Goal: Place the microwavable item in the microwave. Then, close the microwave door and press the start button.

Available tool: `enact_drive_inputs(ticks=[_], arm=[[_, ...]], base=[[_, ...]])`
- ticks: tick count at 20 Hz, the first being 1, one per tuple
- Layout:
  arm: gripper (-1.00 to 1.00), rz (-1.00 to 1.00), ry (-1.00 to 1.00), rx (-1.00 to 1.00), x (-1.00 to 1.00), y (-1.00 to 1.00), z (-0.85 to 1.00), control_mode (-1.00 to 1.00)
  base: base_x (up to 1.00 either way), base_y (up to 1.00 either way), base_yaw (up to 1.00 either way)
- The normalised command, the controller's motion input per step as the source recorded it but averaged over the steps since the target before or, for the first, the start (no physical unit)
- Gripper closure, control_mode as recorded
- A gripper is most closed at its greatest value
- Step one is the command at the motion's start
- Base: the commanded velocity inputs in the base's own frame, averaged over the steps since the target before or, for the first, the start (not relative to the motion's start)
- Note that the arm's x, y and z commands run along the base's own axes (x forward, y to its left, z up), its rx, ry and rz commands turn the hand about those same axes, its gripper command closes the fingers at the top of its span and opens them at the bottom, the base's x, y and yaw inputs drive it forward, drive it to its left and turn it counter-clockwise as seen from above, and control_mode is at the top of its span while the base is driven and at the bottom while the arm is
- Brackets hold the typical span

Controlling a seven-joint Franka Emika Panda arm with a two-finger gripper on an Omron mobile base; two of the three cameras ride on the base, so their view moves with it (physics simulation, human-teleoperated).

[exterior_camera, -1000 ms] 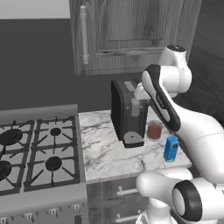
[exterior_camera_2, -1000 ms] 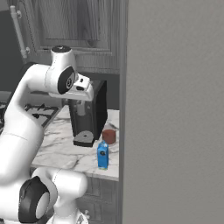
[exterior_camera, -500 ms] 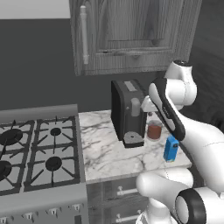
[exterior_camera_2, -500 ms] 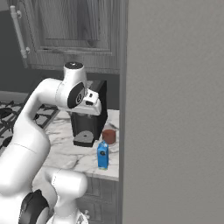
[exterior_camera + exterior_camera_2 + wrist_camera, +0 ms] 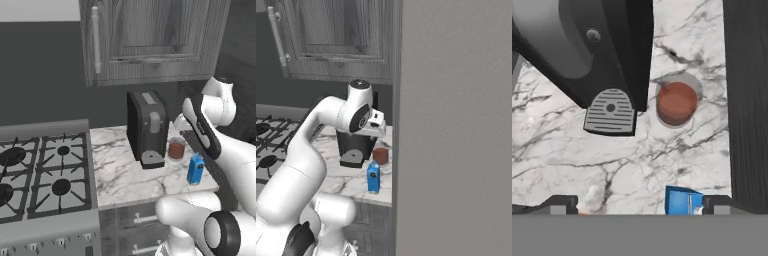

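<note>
Hovering high above the marble table (image 5: pixel 572 150), the fingers (image 5: pixel 641 204) stand spread wide apart with nothing between them, their two dark tips at the bottom corners of the hand view. The reddish-brown cup (image 5: pixel 677 103) sits upright on the table well beyond the tips, untouched, roughly midway across the gap between them and a little toward the right one. In the left base view the cup (image 5: pixel 176 148) stands just right of the black coffee machine (image 5: pixel 146 127), close to its drip tray (image 5: pixel 610 112). A blue carton (image 5: pixel 195 169) stands nearer the table's front edge, to the right of the cup and apart from it. A gas stove (image 5: pixel 42 172) adjoins the table on the left, and wooden cabinets (image 5: pixel 150 37) hang above.
</note>
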Motion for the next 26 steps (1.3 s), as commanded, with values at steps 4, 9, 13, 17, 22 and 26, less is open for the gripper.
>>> enact_drive_inputs(ticks=[4,9,13,17,22,26], arm=[[-1.0,0.1,0.12,-0.01,0.39,-0.17,-0.56,-1.0],[-1.0,0.18,0.0,-0.07,0.16,0.0,-0.33,-1.0],[-1.0,0.21,0.0,-0.12,0.03,0.05,-0.28,-1.0],[-1.0,0.19,0.03,-0.13,0.11,0.26,-0.4,-1.0],[-1.0,0.12,0.01,-0.1,0.14,0.38,-0.17,-1.0],[-1.0,0.03,0.0,-0.03,0.0,0.0,-0.07,-1.0]], base=[[0.0,0.0,0.0],[0.0,0.0,0.0],[0.0,0.0,0.0],[0.0,0.0,0.0],[0.0,0.0,0.0],[0.0,0.0,0.0]])
